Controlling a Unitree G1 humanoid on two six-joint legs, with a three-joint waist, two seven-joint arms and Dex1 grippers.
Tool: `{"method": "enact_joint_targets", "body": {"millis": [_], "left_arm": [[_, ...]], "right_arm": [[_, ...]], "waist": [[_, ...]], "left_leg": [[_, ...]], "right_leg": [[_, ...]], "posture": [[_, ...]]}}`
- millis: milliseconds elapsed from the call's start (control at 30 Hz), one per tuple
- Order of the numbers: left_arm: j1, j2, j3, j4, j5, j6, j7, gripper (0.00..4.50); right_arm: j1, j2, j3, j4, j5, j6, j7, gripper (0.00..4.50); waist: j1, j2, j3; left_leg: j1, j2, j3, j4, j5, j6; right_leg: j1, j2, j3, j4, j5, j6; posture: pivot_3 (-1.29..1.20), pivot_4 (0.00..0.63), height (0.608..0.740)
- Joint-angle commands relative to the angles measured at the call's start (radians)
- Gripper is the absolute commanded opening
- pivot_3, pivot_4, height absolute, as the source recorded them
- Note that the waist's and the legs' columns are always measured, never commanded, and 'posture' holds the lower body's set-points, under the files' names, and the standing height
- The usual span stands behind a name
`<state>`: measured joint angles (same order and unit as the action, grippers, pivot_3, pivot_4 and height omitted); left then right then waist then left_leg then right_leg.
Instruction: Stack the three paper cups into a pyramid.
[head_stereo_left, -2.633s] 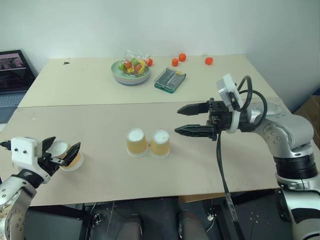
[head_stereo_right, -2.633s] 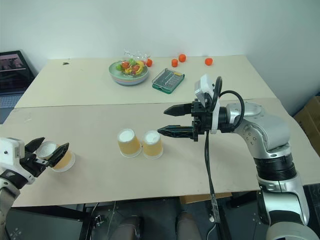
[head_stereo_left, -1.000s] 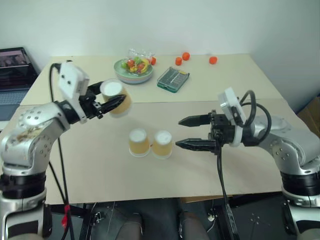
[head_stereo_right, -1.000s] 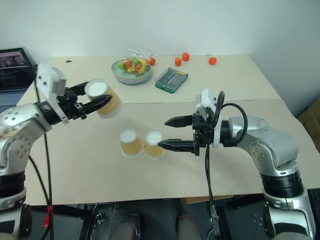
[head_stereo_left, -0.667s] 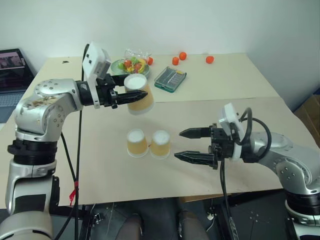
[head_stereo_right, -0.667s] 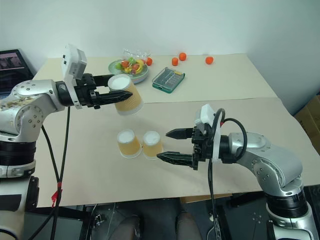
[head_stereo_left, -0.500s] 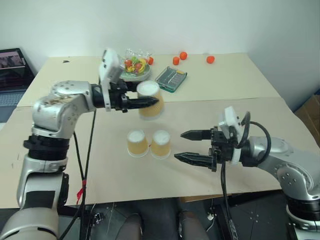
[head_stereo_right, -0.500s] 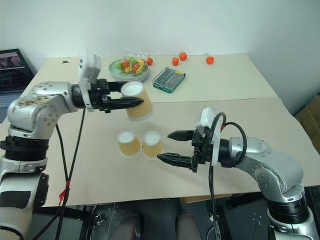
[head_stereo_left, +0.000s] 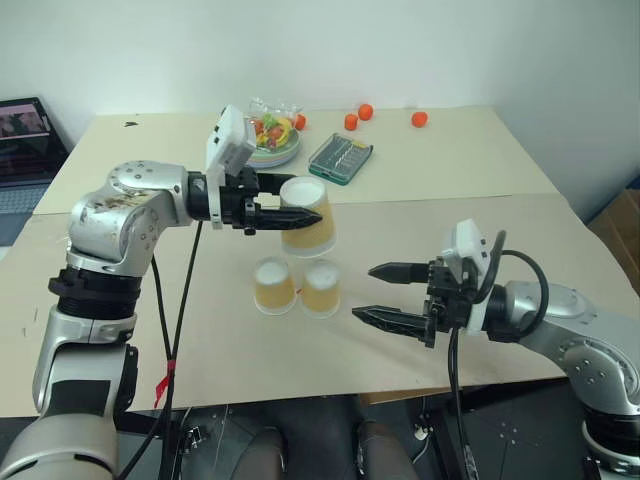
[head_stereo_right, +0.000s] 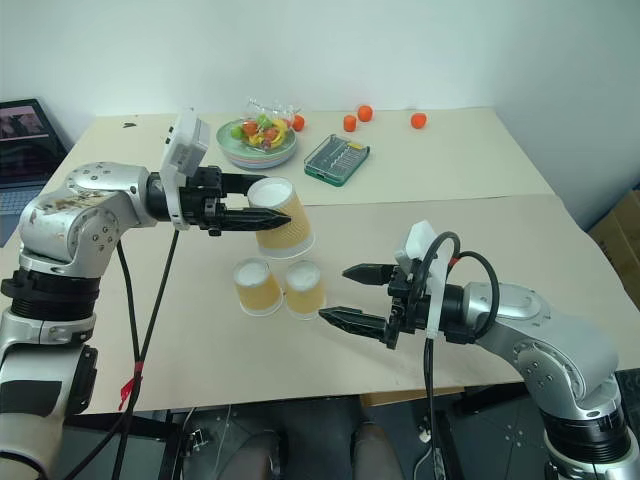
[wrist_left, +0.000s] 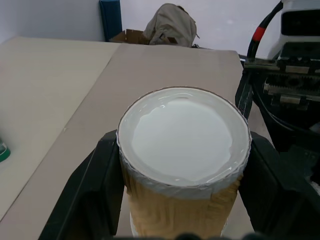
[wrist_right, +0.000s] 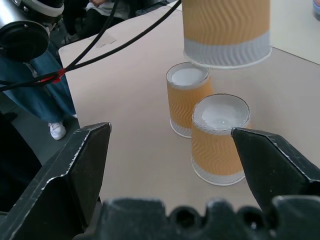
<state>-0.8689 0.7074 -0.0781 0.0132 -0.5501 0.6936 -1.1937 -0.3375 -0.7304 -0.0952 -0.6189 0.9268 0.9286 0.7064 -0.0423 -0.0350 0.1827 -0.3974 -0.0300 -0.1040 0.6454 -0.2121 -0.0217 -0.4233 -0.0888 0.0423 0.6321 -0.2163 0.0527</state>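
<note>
Gripping one paper cup (head_stereo_left: 305, 218), the left hand (head_stereo_left: 300, 216) is clenched, apparently firmly; the right hand (head_stereo_left: 378, 293) gapes empty.

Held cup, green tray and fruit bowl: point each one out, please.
Held cup (head_stereo_left: 306, 222), left eye view, its orange side.
Green tray (head_stereo_left: 340, 159), left eye view, its middle.
Fruit bowl (head_stereo_right: 258, 149), right eye view, its front rim.

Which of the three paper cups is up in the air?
The cup clamped in the left claw; it hangs upside down above the other two cups, which stand side by side on the table.
</note>
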Motion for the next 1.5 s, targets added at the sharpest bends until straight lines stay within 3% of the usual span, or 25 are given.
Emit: {"method": "enact_joint_targets", "body": {"millis": [33,667,733,833,1500], "left_arm": [[0.025,0.012,0.006,-0.045,0.011,-0.029,-0.012,2.62],[0.111,0.003,-0.001,-0.058,0.056,-0.1,-0.026,2.62],[0.109,-0.001,0.001,-0.054,0.057,-0.105,-0.023,3.62],[0.1,-0.007,0.009,-0.047,0.044,-0.086,-0.018,4.45],[0.006,-0.045,0.081,-0.058,-0.025,-0.005,0.069,4.45]], "right_arm": [[-0.011,-0.009,-0.028,-0.019,0.015,-0.019,-0.005,4.5],[-0.028,-0.016,-0.032,-0.007,0.004,-0.027,-0.02,4.5],[-0.032,-0.016,-0.032,-0.005,0.003,-0.027,-0.022,4.5],[-0.034,-0.019,-0.032,-0.002,0.001,-0.028,-0.022,4.5],[-0.054,-0.02,-0.019,0.038,-0.034,-0.045,0.01,4.5]], "waist": [[0.002,0.0,0.0],[0.003,0.0,0.0],[0.003,0.0,0.0],[0.003,0.0,0.0],[0.001,0.0,0.0]], "left_leg": [[0.0,0.0,0.0,0.0,0.0,0.0],[0.0,0.0,0.0,0.001,0.0,0.0],[0.0,0.0,0.0,0.001,0.0,0.0],[0.0,0.0,0.0,0.001,0.0,0.0],[0.0,0.0,0.0,0.003,0.0,0.0]], "right_leg": [[0.0,0.0,0.0,0.0,0.0,0.0],[0.0,0.0,0.0,0.001,0.0,0.0],[0.0,0.0,0.0,0.001,0.0,0.0],[0.0,0.0,0.0,0.001,0.0,0.0],[0.0,0.0,0.0,0.003,0.0,0.0]], "posture": [[0.0,0.15,0.74],[0.0,0.15,0.74],[0.0,0.15,0.74],[0.0,0.15,0.74],[0.0,0.15,0.74]]}}
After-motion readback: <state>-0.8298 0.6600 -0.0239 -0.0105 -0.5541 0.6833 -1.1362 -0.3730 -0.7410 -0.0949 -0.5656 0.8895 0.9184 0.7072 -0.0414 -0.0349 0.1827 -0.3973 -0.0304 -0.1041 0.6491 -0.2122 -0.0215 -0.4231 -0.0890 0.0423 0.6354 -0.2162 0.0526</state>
